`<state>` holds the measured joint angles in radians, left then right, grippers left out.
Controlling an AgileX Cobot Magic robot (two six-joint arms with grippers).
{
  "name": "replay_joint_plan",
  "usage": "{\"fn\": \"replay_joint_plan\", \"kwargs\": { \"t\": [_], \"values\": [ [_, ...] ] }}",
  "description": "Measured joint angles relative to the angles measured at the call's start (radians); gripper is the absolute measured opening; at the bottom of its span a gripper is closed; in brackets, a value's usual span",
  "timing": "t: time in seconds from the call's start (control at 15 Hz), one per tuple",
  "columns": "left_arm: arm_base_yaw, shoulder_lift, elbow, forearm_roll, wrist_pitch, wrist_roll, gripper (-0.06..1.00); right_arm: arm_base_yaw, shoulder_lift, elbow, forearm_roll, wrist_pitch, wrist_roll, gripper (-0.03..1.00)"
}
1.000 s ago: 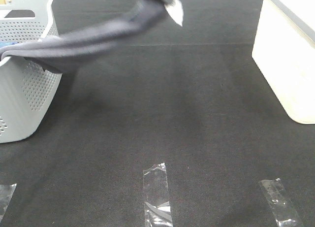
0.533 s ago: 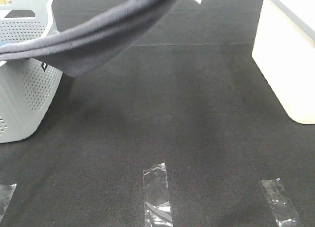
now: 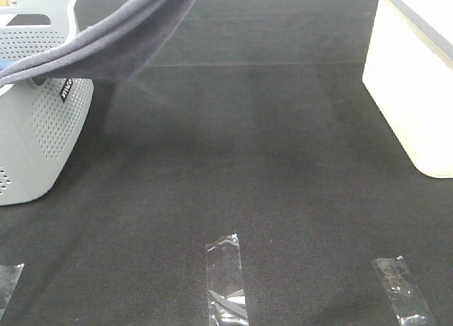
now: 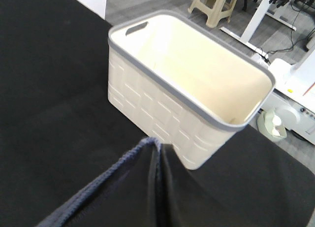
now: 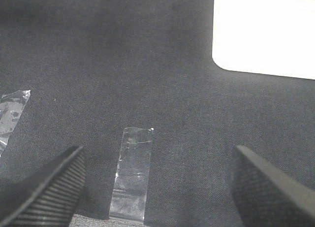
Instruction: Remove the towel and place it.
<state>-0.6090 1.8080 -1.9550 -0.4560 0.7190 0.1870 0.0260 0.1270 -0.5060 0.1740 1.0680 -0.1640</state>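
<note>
Exterior high view: slate towel (image 3: 117,39) is stretched in the air, its low end draped over the rim of the grey perforated basket (image 3: 35,135), its high end leaving the frame's top edge. Left jaws closed on the towel's bunched fold, which hides them; cream basket (image 4: 192,113) beyond. Right jaws wide, empty, over a clear tape strip (image 5: 133,178) on the black desk (image 3: 269,149).

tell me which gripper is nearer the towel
Left. It grips the towel trailing from the grey basket. The right gripper is open over a tape strip, away from the towel.
</note>
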Motion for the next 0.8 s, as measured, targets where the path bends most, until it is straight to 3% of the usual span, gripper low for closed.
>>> {"fn": "replay_joint_plan", "kwargs": {
  "t": [0.13,0.27,0.33,0.4,0.53,0.8],
  "values": [
    [-0.041,0.084,0.0,0.0,0.085,-0.01,0.0,0.0,0.0,0.0,0.0,0.0,0.0,0.75],
    [-0.09,0.159,0.0,-0.018,0.291,0.008,0.0,0.0,0.0,0.0,0.0,0.0,0.0,0.75],
    [-0.107,0.173,0.002,-0.058,0.417,0.039,0.0,0.0,0.0,0.0,0.0,0.0,0.0,0.75],
    [-0.117,0.166,0.004,-0.118,0.476,0.089,0.0,0.0,0.0,0.0,0.0,0.0,0.0,0.75],
    [-0.116,0.095,0.003,-0.226,0.492,0.162,0.0,0.0,0.0,0.0,0.0,0.0,0.0,0.75],
    [-0.104,-0.016,-0.001,-0.255,0.481,0.226,0.0,0.0,0.0,0.0,0.004,0.0,0.0,0.75]
  ]
}}
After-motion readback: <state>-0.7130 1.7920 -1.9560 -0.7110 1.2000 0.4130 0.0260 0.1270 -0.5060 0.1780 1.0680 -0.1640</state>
